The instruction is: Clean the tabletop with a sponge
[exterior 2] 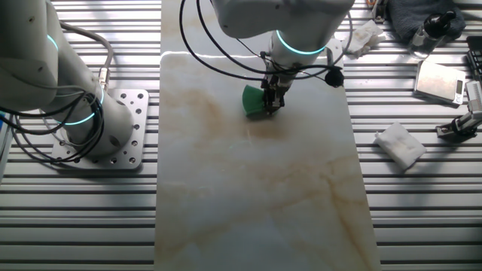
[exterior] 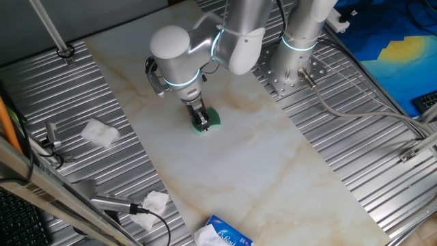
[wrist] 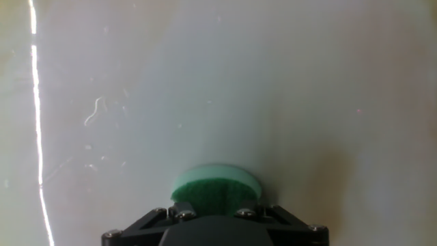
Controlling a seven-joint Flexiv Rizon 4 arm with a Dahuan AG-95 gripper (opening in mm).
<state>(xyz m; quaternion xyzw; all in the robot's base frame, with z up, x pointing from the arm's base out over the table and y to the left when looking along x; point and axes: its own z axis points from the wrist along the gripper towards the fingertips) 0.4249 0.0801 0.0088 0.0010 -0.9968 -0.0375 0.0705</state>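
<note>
Here, the gripper (exterior: 200, 122) is clenched on the green sponge (exterior: 210, 119), pressing it against the marble tabletop (exterior: 232, 157) near the slab's middle. A blue-and-white tissue pack (exterior: 225, 234) with white tissue showing lies at the slab's near end.

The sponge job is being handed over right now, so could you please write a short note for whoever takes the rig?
Gripper: shut on the sponge, pressing it down on the tabletop.
Position: sponge sits in the slab's half nearer the arm bases, beside a brown stain.
Done: sponge picked up and in contact with the slab.
Left: brownish marks show across the slab; how much has been wiped cannot be told. Crumpled tissues and a tissue pack lie off to the sides, untouched.
</note>
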